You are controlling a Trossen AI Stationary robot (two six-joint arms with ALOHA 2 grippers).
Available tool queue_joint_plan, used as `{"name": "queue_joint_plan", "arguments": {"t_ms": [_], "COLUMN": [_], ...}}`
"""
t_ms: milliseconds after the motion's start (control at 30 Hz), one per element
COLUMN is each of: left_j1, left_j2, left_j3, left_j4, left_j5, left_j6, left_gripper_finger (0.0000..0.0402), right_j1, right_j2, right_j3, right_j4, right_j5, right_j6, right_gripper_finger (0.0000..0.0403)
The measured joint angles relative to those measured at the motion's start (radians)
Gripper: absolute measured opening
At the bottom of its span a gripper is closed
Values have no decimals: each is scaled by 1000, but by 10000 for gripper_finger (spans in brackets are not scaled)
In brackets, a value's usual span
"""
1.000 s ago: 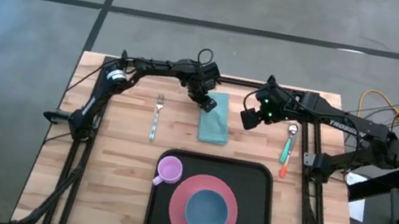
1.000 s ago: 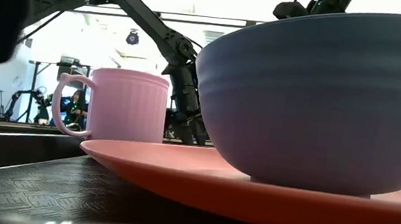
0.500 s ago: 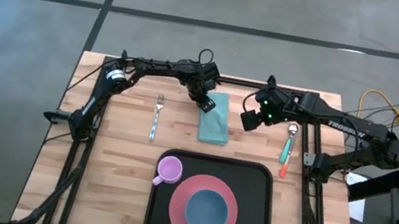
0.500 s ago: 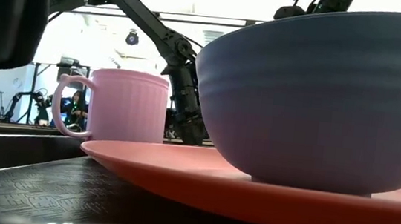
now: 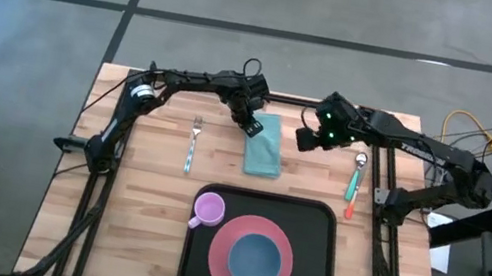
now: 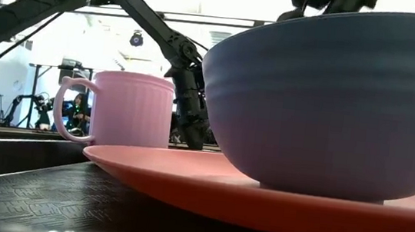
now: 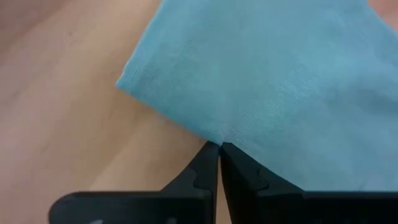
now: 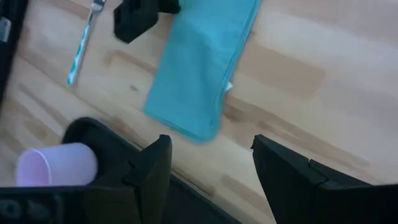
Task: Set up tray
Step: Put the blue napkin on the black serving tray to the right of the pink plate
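One tray [image 5: 325, 235] carries one plate [image 5: 220, 247], bowl [image 5: 256, 260], cup [image 5: 209, 210]; left pincer [image 5: 254, 129] pinches one blue cloth [image 5: 265, 150]; right pincer [image 5: 306, 142] gapes half open.

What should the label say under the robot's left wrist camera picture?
Left gripper pinches the edge of the light blue cloth on the wooden table.

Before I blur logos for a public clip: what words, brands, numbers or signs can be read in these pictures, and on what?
"TROSSEN": white lettering on the right arm in the high view, only partly legible.
Embossed pattern on the tray in the low view: too blurred to read as text.
Pink cup, blue bowl, pink plate, teal cloth, fork, spoon: no text.
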Motion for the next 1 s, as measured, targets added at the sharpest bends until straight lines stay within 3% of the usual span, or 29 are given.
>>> {"name": "queue_joint_plan", "arguments": {"t_ms": [133,333,633,800,1000], "left_j1": [-9,-35,-94,-100,-99], "left_j2": [-43,-63,-69,-69,-69], "left_j3": [0,0,0,0,-8], "left_j4": [-5,-21,-4,14,53], "left_j5": [7,8,14,14,13], "left_j6": [-1,-2,3,3,3], "left_gripper_finger": [0,0,0,0,0], "right_j1": [-48,-84,-214,-318,-376], "right_j2": [92,269,410,462,545], "right_j3": [-50,-64,61,95,97], "right_j4": [109,241,323,323,321], "right_j5": [-92,-92,-105,-266,-375], "right_j6": [-5,-94,-257,-239,-229], "right_gripper_finger": [210,210,210,210,210]}}
